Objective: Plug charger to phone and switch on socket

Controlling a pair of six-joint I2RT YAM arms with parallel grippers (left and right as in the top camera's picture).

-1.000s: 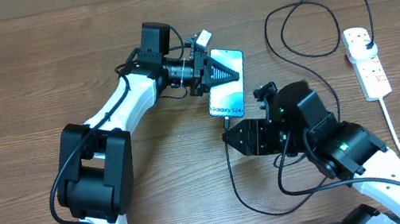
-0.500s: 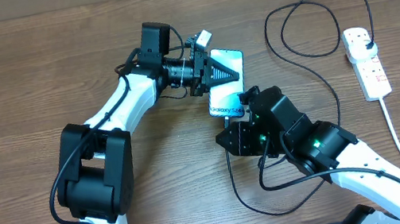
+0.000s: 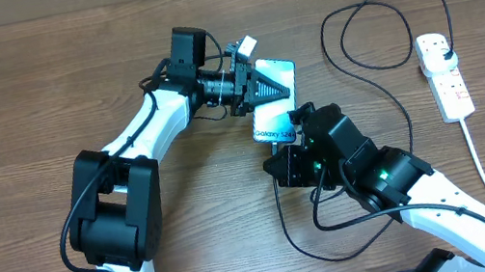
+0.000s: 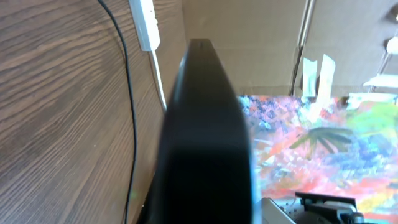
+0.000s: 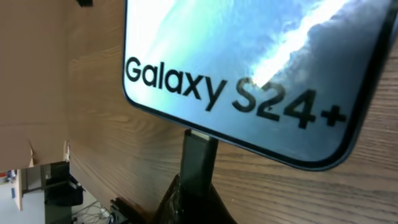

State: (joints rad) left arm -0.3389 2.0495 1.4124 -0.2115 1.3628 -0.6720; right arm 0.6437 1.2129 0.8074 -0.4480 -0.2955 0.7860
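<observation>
Plug tip point(image 5: 198, 152) brought up against the phone point(image 3: 277, 128), grip on it just closed.
Left of centre: left gripper point(image 3: 259, 84), jaws clamped on the phone's far end, near the middle of the tabletop point(image 3: 24, 112). Just nearer: right gripper point(image 3: 288, 161), swung in from the near right within the last second, jaws gone from half open to fully closed on the charger point(image 3: 281, 213) at its tip. Tip touching the phone's near edge; seated or not, cannot tell. Insertion probably still needs a push. Far right: socket point(image 3: 449, 84), white adapter point(image 3: 445, 49) already in its far outlet, switch well apart from both grippers. No containers in view.
</observation>
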